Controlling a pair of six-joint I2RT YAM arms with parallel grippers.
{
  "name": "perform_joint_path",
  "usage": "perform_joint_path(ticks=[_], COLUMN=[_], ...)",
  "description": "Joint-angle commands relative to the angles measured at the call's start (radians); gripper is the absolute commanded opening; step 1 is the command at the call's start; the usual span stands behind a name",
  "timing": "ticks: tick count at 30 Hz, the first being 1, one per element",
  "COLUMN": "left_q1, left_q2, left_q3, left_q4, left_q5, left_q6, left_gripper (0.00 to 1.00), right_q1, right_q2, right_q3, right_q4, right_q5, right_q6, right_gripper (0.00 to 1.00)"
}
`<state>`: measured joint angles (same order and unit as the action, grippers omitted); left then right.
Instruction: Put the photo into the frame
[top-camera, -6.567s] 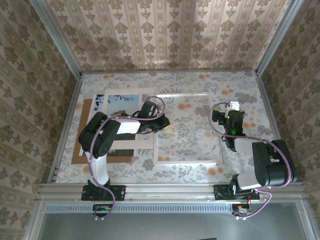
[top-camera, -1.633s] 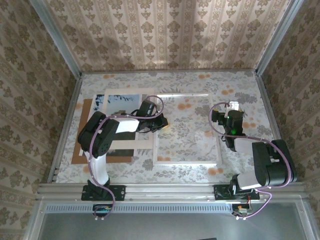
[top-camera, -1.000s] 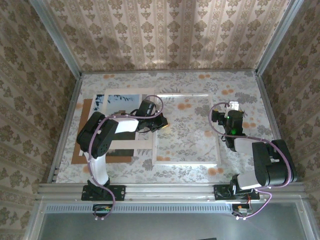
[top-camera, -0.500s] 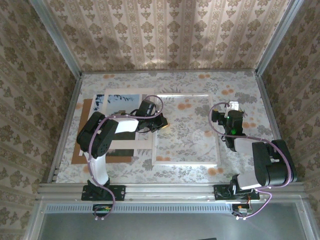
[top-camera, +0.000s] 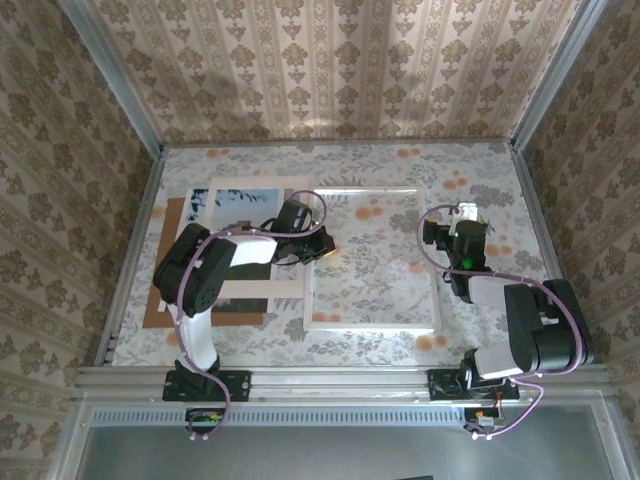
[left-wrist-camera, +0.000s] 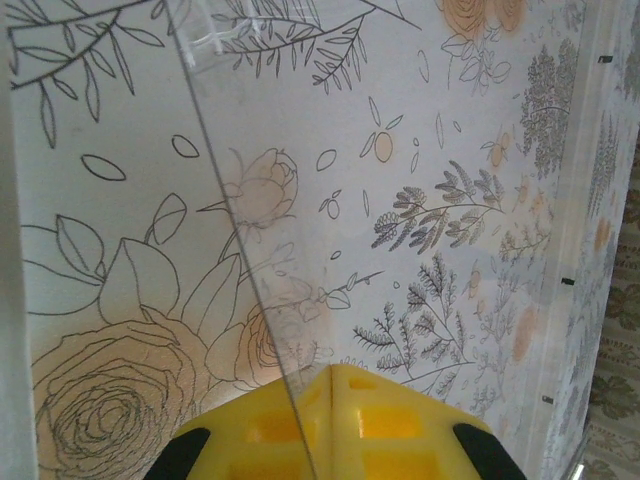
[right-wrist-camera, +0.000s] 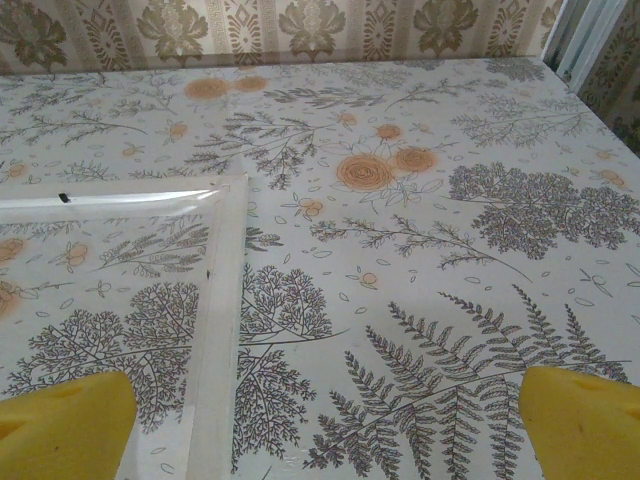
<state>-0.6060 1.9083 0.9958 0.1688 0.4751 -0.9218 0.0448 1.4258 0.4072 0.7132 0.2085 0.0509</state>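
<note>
The frame (top-camera: 372, 324) lies flat mid-table, white-edged with a clear pane. My left gripper (top-camera: 320, 246) is at its left edge. In the left wrist view the yellow fingertips (left-wrist-camera: 380, 420) are pressed together, and the thin edge of the frame's pane (left-wrist-camera: 230, 210) runs in between them. The photo (top-camera: 245, 198) lies to the left with its blue sky showing; the rest is covered by a white mat and my arm. My right gripper (top-camera: 452, 216) hovers open beside the frame's right edge. Its gripper (right-wrist-camera: 320, 440) is over bare cloth, right of the frame's corner (right-wrist-camera: 225, 250).
A white cardboard mat (top-camera: 240, 291) and a brown board (top-camera: 158, 300) are stacked at the left, the mat over the photo and the board under it. Raised metal rails (top-camera: 130, 250) border the flowered tablecloth. Open cloth lies behind the frame and along its right side.
The frame has slid a little to the left, held in my shut left gripper. The right arm has stayed still and open.
</note>
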Motion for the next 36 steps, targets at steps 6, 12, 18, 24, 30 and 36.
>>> perform_joint_path(ticks=[6,12,18,24,30,36], left_q1=[0.004,0.002,0.002,0.002,0.011,0.011], left_q2=[0.002,0.012,0.020,0.026,0.027,0.040], left_q3=[0.033,0.050,0.061,0.071,0.079,0.091], left_q4=[-0.049,-0.060,-0.071,-0.085,-0.099,-0.105], left_q5=[0.029,0.037,0.041,0.040,0.042,0.054], left_q6=[0.057,0.073,0.085,0.101,0.122,0.136], left_gripper=[0.00,0.00,0.00,0.00,0.00,0.00], right_q1=[0.009,0.009,0.008,0.010,0.012,0.013], right_q2=[-0.014,-0.011,-0.011,-0.011,-0.008,-0.008], right_q3=[0.024,0.024,0.027,0.027,0.029,0.028], right_q4=[-0.002,-0.003,-0.004,-0.006,-0.006,-0.006], right_q5=[-0.015,-0.015,-0.015,-0.015,-0.015,-0.014], right_q6=[-0.013,-0.013,-0.014,-0.015,-0.017,-0.019], right_gripper=[1.00,1.00,1.00,1.00,1.00,1.00])
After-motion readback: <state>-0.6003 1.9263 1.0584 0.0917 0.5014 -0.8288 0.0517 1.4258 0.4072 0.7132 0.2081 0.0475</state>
